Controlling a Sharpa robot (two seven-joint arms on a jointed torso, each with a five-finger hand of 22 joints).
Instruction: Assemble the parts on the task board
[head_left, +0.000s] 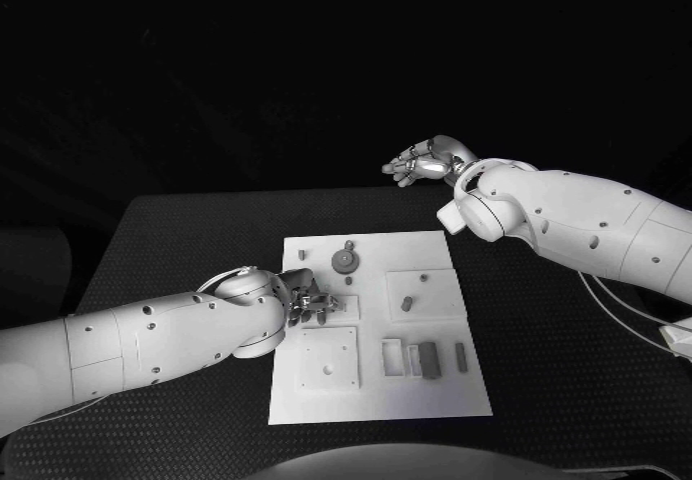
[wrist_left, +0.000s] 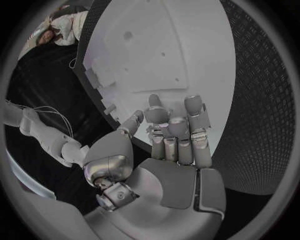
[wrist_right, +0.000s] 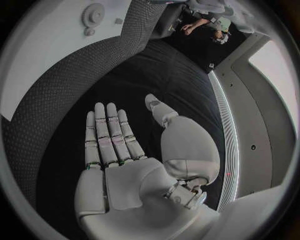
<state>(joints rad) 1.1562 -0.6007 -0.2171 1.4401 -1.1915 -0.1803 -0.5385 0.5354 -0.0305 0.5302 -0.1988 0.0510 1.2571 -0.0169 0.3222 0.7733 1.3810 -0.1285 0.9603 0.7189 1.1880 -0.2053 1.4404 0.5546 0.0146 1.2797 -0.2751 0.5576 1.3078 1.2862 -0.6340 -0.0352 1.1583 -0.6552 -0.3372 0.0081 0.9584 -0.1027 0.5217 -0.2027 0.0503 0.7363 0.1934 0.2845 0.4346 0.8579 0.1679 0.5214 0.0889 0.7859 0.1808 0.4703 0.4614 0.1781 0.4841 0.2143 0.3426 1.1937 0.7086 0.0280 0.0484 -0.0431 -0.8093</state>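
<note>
Now the left hand (head_left: 307, 303) sits low at the task board's (head_left: 433, 400) left edge, fingers curled, perhaps on a small part, hard to tell, while the right hand (head_left: 423, 161), open and flat, hangs well behind the board, far from the round part (head_left: 346, 260).

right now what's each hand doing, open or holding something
Left hand: over the task board, fingers curled; a held part cannot be told.
Right hand: open, holding nothing.
</note>
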